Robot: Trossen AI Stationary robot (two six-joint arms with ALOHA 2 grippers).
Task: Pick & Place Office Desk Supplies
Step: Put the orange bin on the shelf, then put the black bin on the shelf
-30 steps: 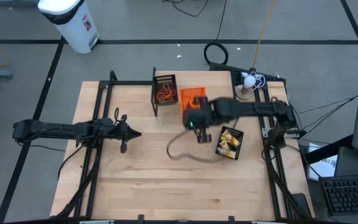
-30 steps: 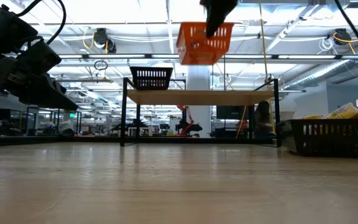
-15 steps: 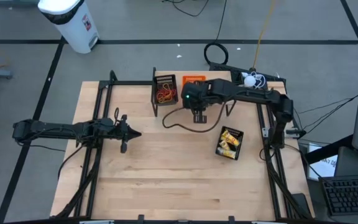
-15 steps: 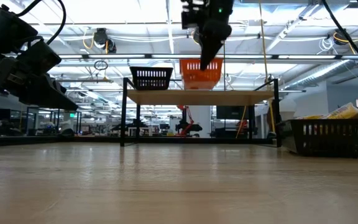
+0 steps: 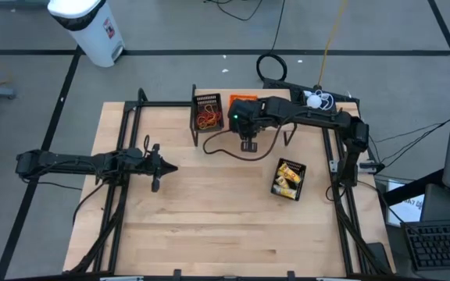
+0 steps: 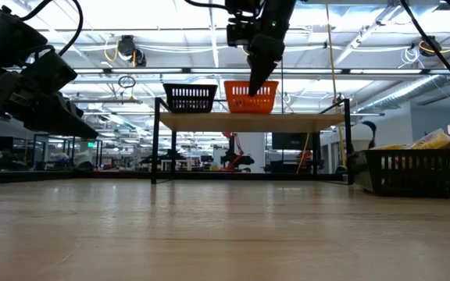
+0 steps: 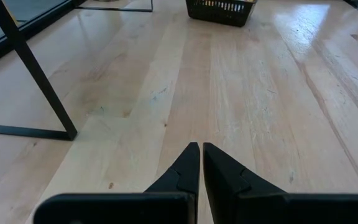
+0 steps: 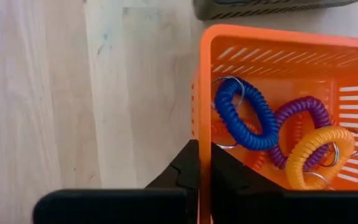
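From my remote station, reading near to far: the wooden worktop [image 5: 209, 226] is bare across its near half. At its left edge my left gripper [image 5: 157, 167] waits above the wood with its fingers pressed together and nothing between them; its wrist view shows the two dark fingers [image 7: 185, 171] meeting over plain boards. To the right, on the worktop, a black mesh tray [image 5: 289, 179] holds small yellow oblong pieces [image 5: 287, 176]; in the low view it stands at the right edge. Farther back a raised shelf on a black frame [image 6: 250, 121] spans the worktop's far part. On it stand a second black mesh tray [image 5: 207, 112], holding red and orange rubber bands [image 5: 206, 119], and just beside it to the right the orange tray [image 6: 250, 97]. My right gripper [image 5: 248, 145] reaches in from the right to the orange tray's near wall; the right wrist view shows its fingers [image 8: 188, 165] closed on that wall's rim. Inside the orange tray lie a blue coiled ring [image 8: 246, 113], a purple coiled ring [image 8: 303, 118] and a yellow coiled ring [image 8: 319, 152], touching one another, with thin metal key rings attached.
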